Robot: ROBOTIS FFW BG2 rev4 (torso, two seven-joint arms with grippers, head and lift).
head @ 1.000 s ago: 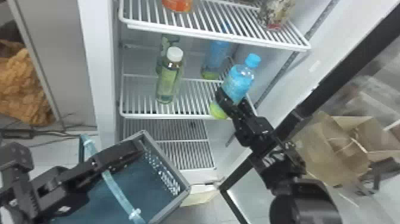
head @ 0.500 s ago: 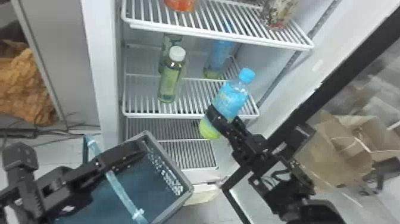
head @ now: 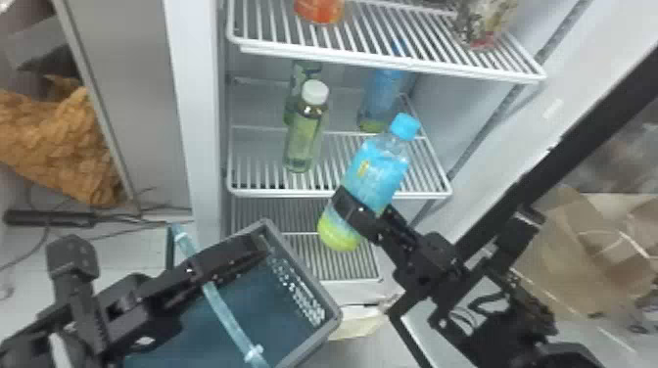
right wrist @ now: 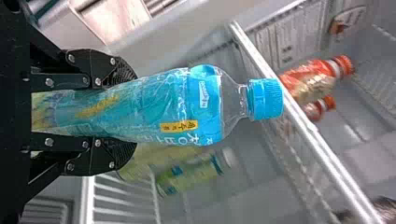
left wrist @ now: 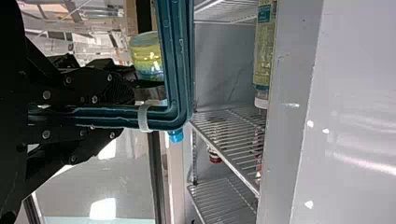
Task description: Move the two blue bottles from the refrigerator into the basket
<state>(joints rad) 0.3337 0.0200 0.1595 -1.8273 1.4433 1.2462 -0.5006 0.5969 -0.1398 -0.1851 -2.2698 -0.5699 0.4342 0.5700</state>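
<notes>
In the head view my right gripper is shut around the lower half of a blue bottle, which leans in front of the middle shelf's front edge, cap up and to the right. The right wrist view has this blue bottle between the fingers of my right gripper. Farther back on that shelf stands the second blue bottle. My left gripper is at the teal basket, left of the held bottle; in the left wrist view the basket's rim runs between the fingers of my left gripper.
Two green bottles, the front one white-capped, stand on the middle shelf. An orange item and a patterned container are on the upper shelf. The open door's dark frame and a cardboard box are at the right.
My right gripper has carried the blue bottle left and down in the head view, out past the shelf edge, and the bottle tilts more. My left arm stays nearly still at the basket.
</notes>
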